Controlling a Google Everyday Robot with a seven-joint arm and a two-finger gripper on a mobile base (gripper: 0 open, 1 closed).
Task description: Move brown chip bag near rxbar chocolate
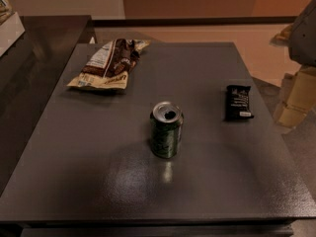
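A dark grey, matte, rectangular table top (207, 181) is being viewed from above and in front, and most of the scene is being taken up by it. A pale floor and an orange-brown wall are being glimpsed beyond its far edge, and a darker, glossy counter (34, 53) is being seen along its left side.

Three things are being carried by the table. The wrinkly foil brown chip bag (108, 65), dark brown and cream-yellow with a white nutrition label, is being found lying flat in the far left part of the surface, its upper end reaching close to the far edge. The rxbar chocolate (238, 102), a small flat black rectangular wrapper with white print, is being found lying flat on the right side of the table, near the right edge. The two are being kept well apart, with a wide stretch of bare grey table between them. A green metal soda can (166, 130) is being seen standing upright near the middle of the table (its top is open, with a dark drinking hole showing), nearer to the camera than either the bag or the bar and touching neither.

The gripper (292, 105) is being shown only in part, as pale yellowish shapes at the right edge of the view, off the table and to the right of the bar. Nothing is being held by it, and it is spread wide open.
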